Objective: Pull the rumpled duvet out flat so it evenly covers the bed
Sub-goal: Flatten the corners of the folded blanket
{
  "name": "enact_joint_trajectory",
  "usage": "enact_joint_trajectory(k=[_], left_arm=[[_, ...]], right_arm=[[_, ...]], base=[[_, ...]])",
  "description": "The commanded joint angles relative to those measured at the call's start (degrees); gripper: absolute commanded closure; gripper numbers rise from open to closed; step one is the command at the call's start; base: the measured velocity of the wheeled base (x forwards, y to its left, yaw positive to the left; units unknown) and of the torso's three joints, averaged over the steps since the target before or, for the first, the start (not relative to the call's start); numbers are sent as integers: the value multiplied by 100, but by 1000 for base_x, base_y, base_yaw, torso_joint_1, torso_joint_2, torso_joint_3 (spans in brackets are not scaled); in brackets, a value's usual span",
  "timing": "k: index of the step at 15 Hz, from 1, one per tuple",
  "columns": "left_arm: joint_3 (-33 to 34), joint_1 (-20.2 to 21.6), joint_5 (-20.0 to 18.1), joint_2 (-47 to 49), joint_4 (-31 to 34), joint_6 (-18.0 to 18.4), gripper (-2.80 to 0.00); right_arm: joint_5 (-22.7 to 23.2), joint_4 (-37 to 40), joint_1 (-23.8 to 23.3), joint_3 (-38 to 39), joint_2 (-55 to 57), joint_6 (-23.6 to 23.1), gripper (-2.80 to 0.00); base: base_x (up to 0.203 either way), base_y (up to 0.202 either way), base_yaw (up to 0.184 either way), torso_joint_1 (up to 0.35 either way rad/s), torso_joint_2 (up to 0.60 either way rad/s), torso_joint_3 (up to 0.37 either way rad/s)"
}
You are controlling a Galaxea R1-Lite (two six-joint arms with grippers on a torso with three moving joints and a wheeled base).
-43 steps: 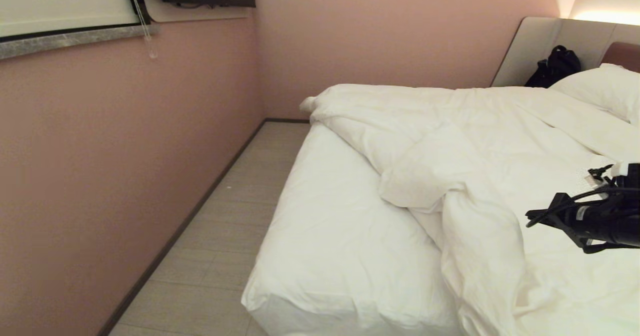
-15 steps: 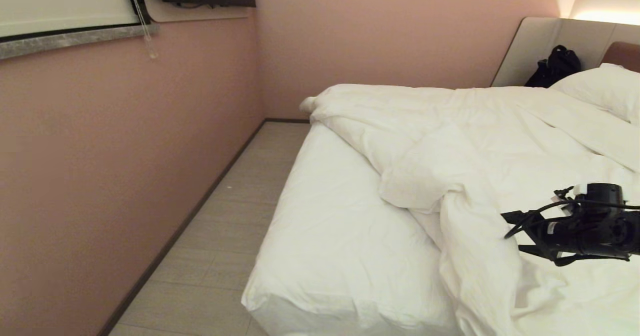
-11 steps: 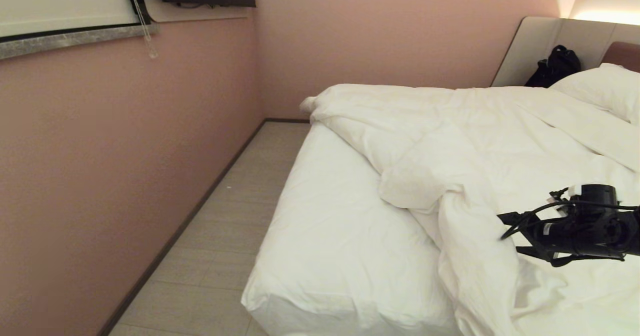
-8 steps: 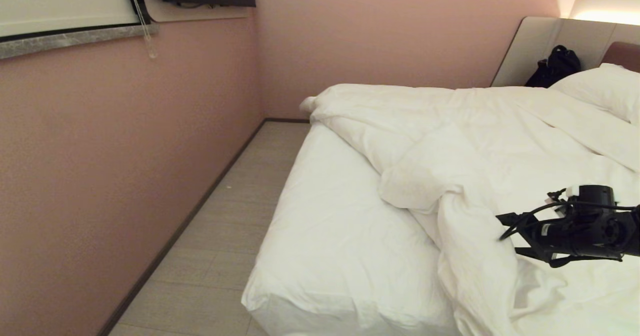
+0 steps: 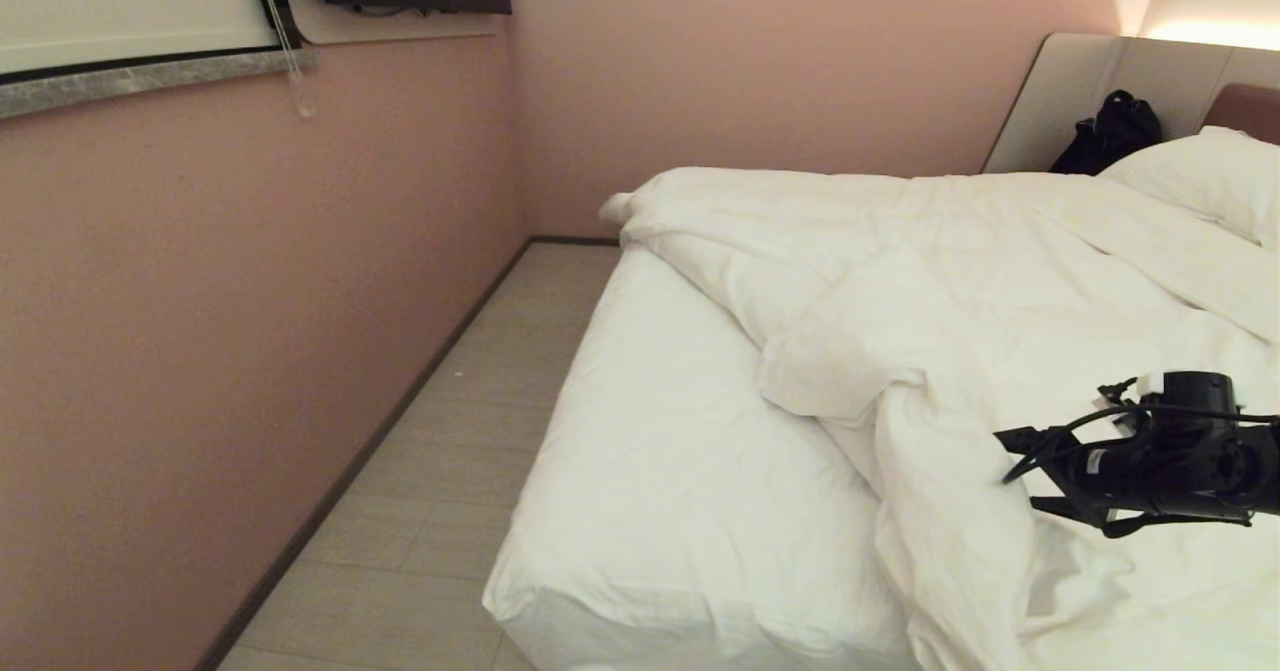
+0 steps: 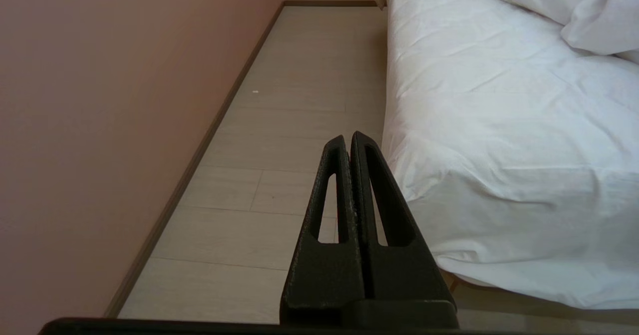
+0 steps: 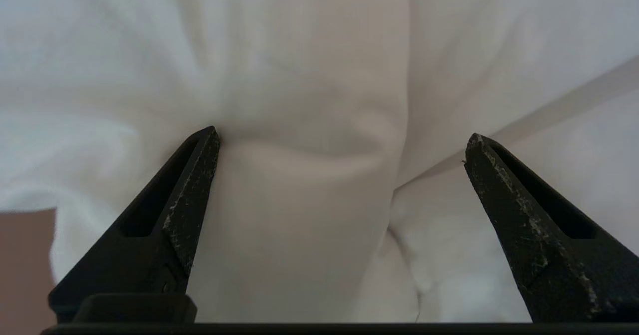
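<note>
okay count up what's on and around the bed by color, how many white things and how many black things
White: 3 – duvet, fitted sheet, pillow
Black: 2 – bag by the headboard, right gripper over the duvet
Total: 5

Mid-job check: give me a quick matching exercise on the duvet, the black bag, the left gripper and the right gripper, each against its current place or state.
Things:
1. duvet
2. black bag
3. left gripper
4. right gripper

States:
A. fingers shut, out beside the bed, over the floor
B. fingers spread wide over a bunched white fold
C. rumpled, leaving the near left part of the mattress bare
D. against the beige panel at the head end

Pairs: 1-C, 2-D, 3-A, 4-B
</note>
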Motion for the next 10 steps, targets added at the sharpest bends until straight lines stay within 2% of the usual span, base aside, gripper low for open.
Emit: enact_joint_trajectory(k=[1,4,10], left_arm=[[-6,0,0,0,-1,2,0],[-3,0,0,0,-1,2,0],[-1,0,0,0,-1,2,0]], right_arm=[[68,-18,2,151,-303,26,-280],[450,-18,9,382,-470,-30,-280],[425,-209,358,391,-176,-8,-280]], base=[[0,0,0,0,0,0],[0,0,0,0,0,0],[0,0,0,0,0,0]])
